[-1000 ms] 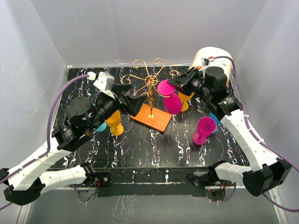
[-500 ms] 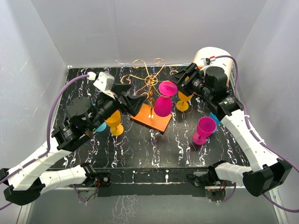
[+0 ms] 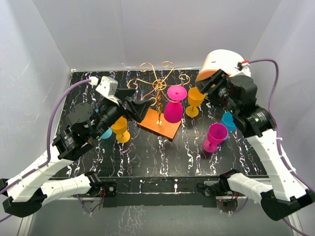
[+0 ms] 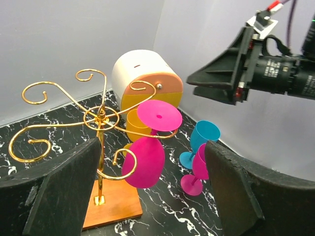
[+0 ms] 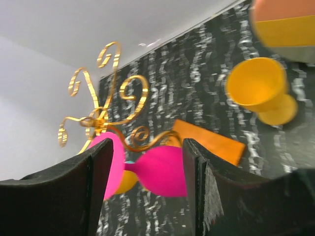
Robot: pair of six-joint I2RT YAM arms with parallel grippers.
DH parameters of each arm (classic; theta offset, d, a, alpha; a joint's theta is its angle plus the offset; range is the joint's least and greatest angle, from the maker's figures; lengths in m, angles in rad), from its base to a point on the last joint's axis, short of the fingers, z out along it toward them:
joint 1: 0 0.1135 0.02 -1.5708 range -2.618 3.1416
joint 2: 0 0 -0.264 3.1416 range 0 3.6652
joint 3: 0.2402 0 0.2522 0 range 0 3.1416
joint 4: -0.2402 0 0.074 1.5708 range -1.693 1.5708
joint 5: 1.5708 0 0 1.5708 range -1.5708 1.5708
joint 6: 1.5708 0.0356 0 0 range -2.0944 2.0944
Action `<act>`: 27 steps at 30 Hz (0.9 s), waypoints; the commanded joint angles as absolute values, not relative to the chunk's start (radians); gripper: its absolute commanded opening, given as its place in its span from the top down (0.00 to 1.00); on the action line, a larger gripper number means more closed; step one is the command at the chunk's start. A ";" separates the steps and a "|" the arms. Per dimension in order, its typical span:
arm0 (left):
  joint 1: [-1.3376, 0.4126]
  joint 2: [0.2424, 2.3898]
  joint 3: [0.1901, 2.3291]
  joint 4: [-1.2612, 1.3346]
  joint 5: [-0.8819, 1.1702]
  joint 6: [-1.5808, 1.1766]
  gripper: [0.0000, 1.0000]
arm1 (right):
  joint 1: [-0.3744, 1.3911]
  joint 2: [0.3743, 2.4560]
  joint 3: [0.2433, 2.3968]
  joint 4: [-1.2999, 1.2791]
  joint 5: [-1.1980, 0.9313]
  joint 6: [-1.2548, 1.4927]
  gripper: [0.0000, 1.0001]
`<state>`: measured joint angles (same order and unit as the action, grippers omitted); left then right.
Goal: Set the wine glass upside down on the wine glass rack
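Note:
The magenta wine glass hangs upside down, foot up, from a curled arm of the gold wire wine glass rack, over its orange-brown wooden base. My right gripper stands open to the right of the glass and apart from it. In the right wrist view the glass shows beyond the open right gripper, under the rack. My left gripper is open just left of the rack. The left wrist view shows the glass on the rack beyond the left gripper.
Right of the rack stand a yellow glass, an upright magenta glass and a blue glass. A yellow glass and a blue one stand under my left arm. A white, orange and yellow container is at the back right.
My right gripper opened and let go of the magenta glass, which swung down and now hangs from the rack. The right arm drew back to the right. The left arm stayed put.

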<state>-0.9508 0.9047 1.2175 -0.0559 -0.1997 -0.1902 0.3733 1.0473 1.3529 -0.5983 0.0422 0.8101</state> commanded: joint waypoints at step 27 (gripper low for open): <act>-0.947 0.834 1.121 -0.024 -0.290 -0.167 0.15 | 0.375 0.963 1.056 -1.000 0.292 0.827 0.58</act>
<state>-0.9508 0.8574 1.1252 -0.0544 -0.2718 -0.1837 0.3733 0.9653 1.0344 -1.0733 0.2626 0.8215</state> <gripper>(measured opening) 0.844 0.431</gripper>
